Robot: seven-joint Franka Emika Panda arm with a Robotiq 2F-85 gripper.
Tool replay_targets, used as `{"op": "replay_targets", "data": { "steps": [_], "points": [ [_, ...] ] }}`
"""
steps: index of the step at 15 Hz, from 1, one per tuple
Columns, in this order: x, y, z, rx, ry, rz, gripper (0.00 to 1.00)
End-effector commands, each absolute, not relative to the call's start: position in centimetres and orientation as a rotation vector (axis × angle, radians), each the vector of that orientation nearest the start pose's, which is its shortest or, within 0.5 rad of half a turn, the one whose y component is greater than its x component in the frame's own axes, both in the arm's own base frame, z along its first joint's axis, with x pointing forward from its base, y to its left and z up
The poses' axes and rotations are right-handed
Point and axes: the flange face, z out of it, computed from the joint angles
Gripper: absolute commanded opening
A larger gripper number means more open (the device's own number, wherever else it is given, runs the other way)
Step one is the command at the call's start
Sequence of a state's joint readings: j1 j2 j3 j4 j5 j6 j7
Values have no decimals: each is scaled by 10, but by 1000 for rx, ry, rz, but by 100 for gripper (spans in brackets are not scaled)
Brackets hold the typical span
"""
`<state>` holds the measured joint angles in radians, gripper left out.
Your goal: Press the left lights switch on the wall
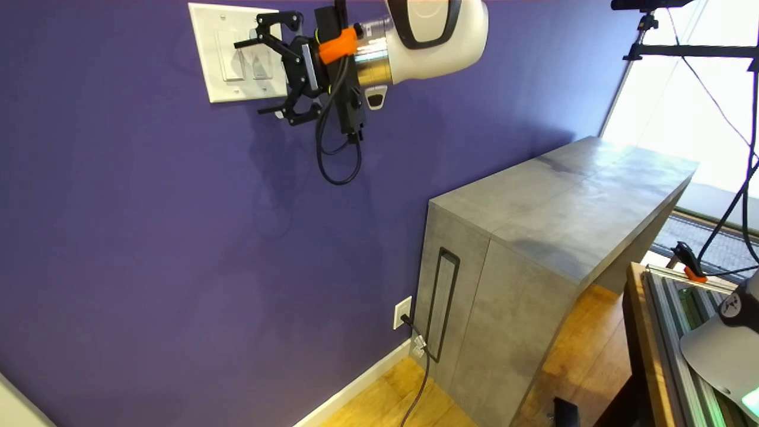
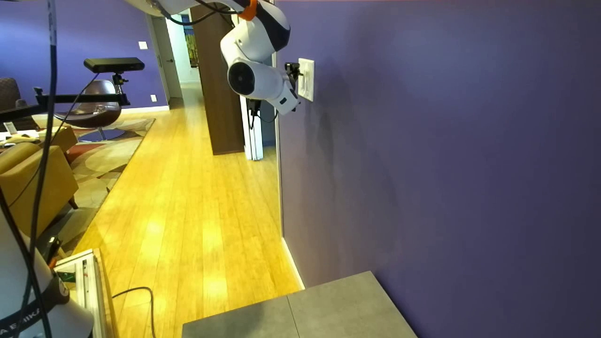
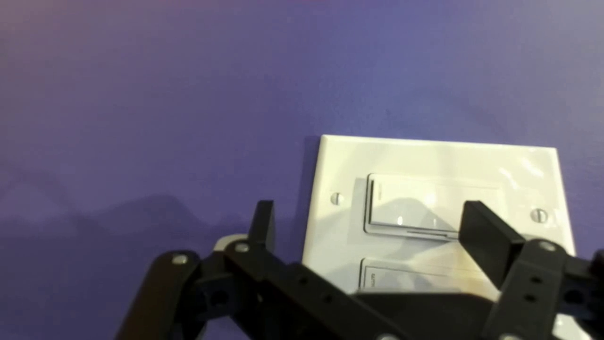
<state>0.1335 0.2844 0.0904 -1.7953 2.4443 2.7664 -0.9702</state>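
The left lights switch [image 1: 232, 66] is a tall white paddle in a white double plate [image 1: 206, 59] on the purple wall [image 1: 148, 237]. In the wrist view the plate lies sideways, and this switch [image 3: 406, 200] is the upper paddle. Its right-hand twin [image 3: 401, 278] is partly hidden below. My gripper [image 1: 248, 77] is open and empty, right in front of the plate. One fingertip overlaps the left switch; the other is past the plate's lower edge, over bare wall. I cannot tell whether the fingertip touches the switch. In an exterior view the gripper [image 2: 293, 71] is close to the plate's edge.
A grey desk [image 1: 551, 201] stands against the wall to the right of the plate. A white outlet [image 1: 402, 312] with a plugged cable sits low on the wall. A camera on a black bar [image 1: 694, 52] and the robot's base [image 1: 723, 350] are at the right.
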Motion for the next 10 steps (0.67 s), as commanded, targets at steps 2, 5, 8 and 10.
{"op": "replay_targets", "data": {
  "steps": [2,5,8,10],
  "points": [
    [641,113,401,-1581,1009,-763,100],
    [641,114,398,-1588,1017,-758,100],
    [641,115,397,-1591,1018,-755,100],
    [647,111,407,-1552,986,-795,100]
  ]
}}
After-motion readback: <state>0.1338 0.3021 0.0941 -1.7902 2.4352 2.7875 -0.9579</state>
